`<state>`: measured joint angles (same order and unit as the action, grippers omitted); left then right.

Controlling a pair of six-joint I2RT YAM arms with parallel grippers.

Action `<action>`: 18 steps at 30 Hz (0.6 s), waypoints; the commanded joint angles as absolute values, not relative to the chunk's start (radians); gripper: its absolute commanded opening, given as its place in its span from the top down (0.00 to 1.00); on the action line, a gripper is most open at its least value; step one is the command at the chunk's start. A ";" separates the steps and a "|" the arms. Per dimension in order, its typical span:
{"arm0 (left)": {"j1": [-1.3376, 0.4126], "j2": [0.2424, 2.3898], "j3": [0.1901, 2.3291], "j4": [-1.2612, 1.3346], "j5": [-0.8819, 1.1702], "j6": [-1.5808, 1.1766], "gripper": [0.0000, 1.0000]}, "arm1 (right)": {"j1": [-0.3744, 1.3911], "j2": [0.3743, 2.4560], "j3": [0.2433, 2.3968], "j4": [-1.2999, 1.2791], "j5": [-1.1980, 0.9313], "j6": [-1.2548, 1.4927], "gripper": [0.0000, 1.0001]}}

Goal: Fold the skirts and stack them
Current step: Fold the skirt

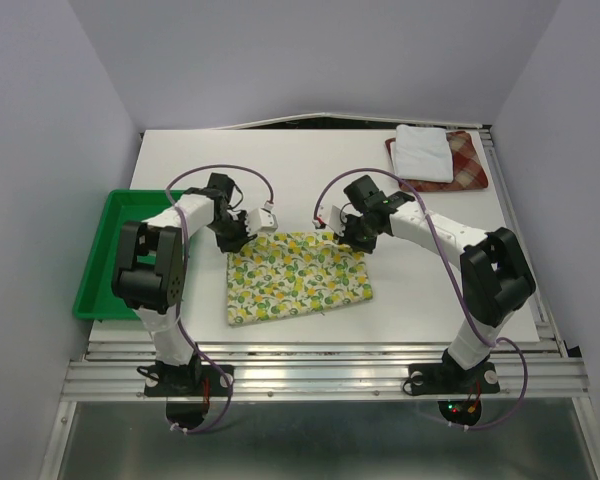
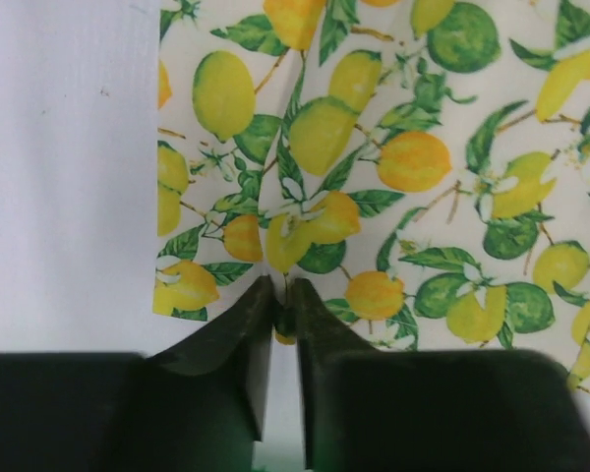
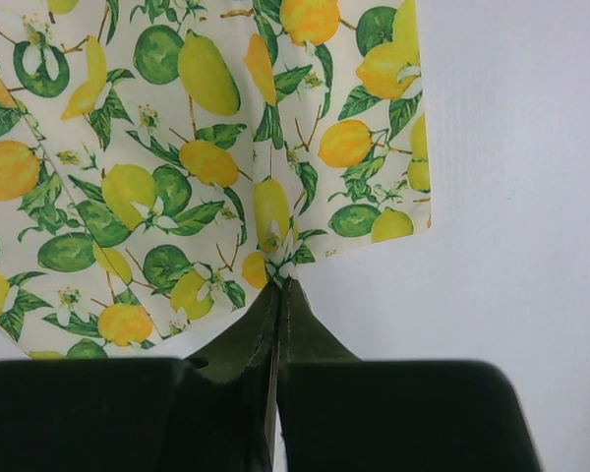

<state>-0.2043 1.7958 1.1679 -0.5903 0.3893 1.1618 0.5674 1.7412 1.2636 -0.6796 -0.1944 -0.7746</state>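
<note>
Working over a white counter (image 1: 310,160), with a green tray (image 1: 98,255) at its left edge behind the left arm (image 1: 180,215), and the right arm (image 1: 430,230) reaching in from the other side. Spread flat in the middle, close to both arms: the fruit-print skirt (image 1: 295,280), not yet folded. Parked at the far right corner, well apart from it: the plaid skirt (image 1: 472,168), topped by the white skirt (image 1: 423,150), both looking folded and already stacked. Judging from that, two garments done and the fold of the third in hand. Gripping the fruit-print skirt along its far edge: left jaws clenched on the cloth near the far left corner, right jaws clenched on it near the far right corner, with small creases fanning out from each pinch in the wrist views. Next, probably: lift both corners together and level, carry them toward the near edge, and lay hem on hem without dragging the lower layer. Calls for matched height and pace on both sides, or else a skewed fold. After that, likely another fold and a carry to the pile at the far right.
</note>
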 commanded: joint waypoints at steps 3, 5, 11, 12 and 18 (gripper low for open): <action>-0.170 1.734 1.192 -0.659 0.408 1.192 0.96 | 0.560 1.729 1.295 -0.653 -0.184 -0.785 0.99; -0.158 1.712 1.195 -0.670 0.408 1.198 1.00 | 0.549 1.724 1.296 -0.653 -0.181 -0.784 0.99; -0.104 1.680 1.241 -0.703 0.399 1.207 1.00 | 0.518 1.724 1.310 -0.653 -0.176 -0.792 0.99; -0.104 1.681 1.249 -0.703 0.399 1.206 1.00 | 0.518 1.729 1.322 -0.655 -0.178 -0.792 0.99; -0.104 1.736 1.319 -0.706 0.422 1.174 1.00 | 0.518 1.784 1.368 -0.653 -0.184 -0.799 0.99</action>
